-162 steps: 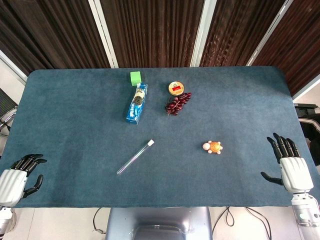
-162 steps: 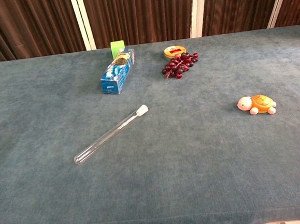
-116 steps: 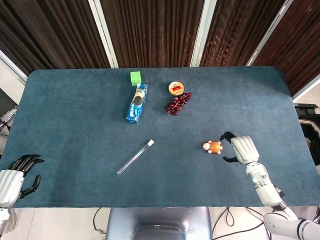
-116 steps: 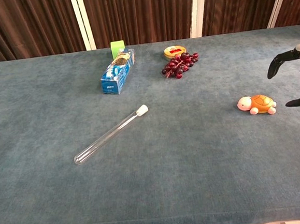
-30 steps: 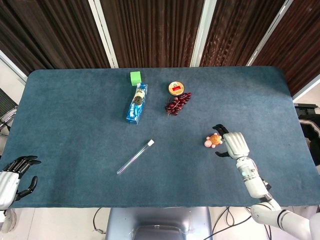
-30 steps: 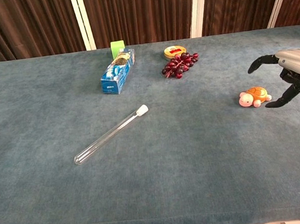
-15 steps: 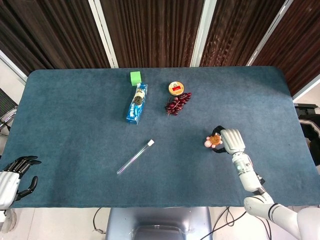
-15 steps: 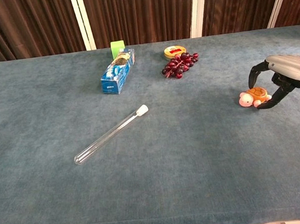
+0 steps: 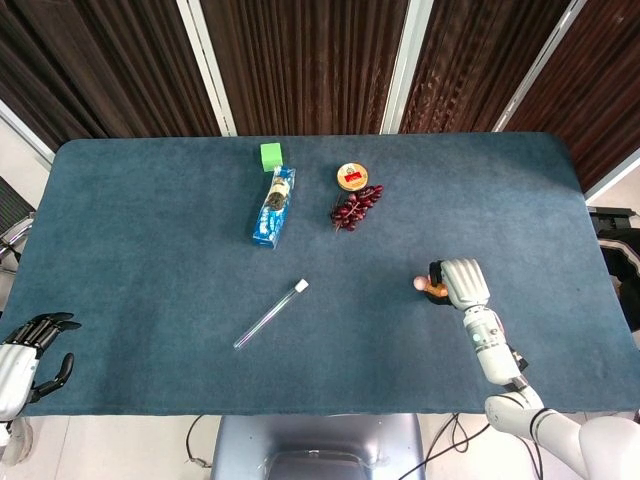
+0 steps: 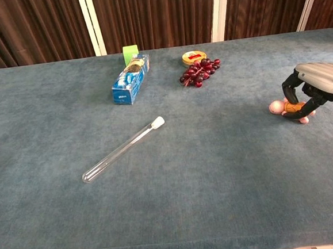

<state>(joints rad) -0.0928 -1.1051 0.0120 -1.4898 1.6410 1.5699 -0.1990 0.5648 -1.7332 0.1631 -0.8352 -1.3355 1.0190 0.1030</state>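
A small orange and pink toy turtle [image 9: 427, 286] [image 10: 286, 107] lies on the blue table at the right. My right hand [image 9: 460, 281] [image 10: 314, 85] has its fingers curled over the turtle's shell and grips it, with the pink head poking out to the left. My left hand [image 9: 22, 352] hangs off the table's front left corner with its fingers apart and nothing in it; the chest view does not show it.
A glass test tube [image 9: 270, 314] [image 10: 123, 149] lies near the table's middle. At the back stand a blue box [image 9: 274, 206] [image 10: 130, 79], a green cube [image 9: 270, 155] [image 10: 129, 52], a bunch of dark grapes [image 9: 356, 206] [image 10: 200, 71] and a round tin [image 9: 350, 176] [image 10: 193, 57].
My right hand came in from the table's right edge to the turtle and closed its fingers around it. The turtle shifted a little. My left hand barely moved.
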